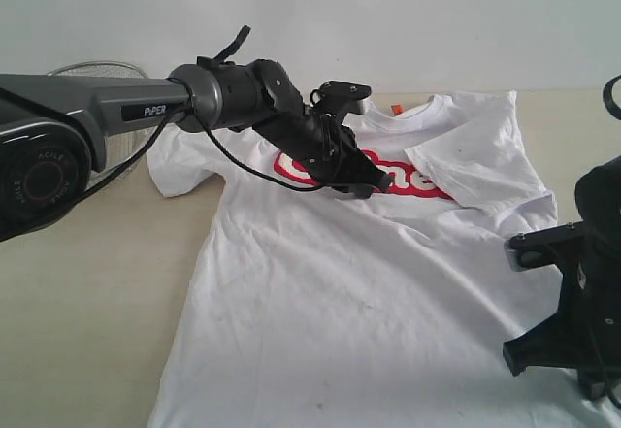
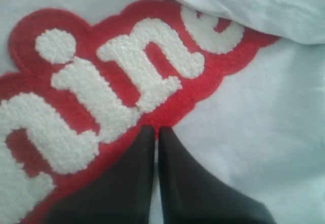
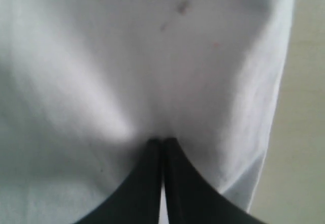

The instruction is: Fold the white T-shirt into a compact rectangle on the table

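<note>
Pale beige table (image 1: 78, 331) under a white wall (image 1: 408, 11), and the white T-shirt (image 1: 340, 331) lies face up across it. The left gripper (image 2: 156, 130) is over the chest with its jaws pressed together and its tips at the edge of the red lettering (image 2: 101, 92). Just beyond them a folded-in sleeve (image 2: 244, 5) covers the word's end. Behind that arm sits a wire basket (image 1: 97, 69). The right gripper (image 3: 162, 141), jaws also together, meets puckered cloth near the shirt's side edge — whether it pinches a fold I cannot tell.

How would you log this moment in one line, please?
white T-shirt: on table, one sleeve folded; left pincer: shut over lettering; right pincer: shut on shirt
</note>
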You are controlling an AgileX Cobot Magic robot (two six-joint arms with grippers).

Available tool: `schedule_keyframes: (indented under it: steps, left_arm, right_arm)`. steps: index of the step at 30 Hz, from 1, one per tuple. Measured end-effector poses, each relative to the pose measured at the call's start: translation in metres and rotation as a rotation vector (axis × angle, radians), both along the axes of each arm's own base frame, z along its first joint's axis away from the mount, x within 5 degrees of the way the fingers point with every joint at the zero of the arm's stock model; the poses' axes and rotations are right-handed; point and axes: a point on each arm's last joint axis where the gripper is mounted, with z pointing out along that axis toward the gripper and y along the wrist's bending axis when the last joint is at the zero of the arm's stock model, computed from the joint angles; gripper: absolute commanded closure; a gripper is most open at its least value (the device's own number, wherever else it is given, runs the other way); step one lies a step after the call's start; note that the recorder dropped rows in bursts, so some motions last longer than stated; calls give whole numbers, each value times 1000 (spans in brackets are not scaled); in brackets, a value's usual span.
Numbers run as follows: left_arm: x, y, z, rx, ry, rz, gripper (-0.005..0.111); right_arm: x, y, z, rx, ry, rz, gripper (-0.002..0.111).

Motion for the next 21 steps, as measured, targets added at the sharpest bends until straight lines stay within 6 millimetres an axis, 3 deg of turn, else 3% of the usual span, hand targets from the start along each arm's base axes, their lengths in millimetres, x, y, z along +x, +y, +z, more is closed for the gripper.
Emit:
schedule_keyframes:
  steps: [9,17,21]
  left_arm:
    - [1,2,0,0,0,4,102]
    - [2,4,0,-7,10,10,102]
    - [2,4,0,-7,10,10,102]
  right_arm:
    - [-16,-4,-3,-34,114,-12,109]
    - [-17,-4,-3,-31,111,-1,109]
    - [-16,-3,9,-9,46,-2,109]
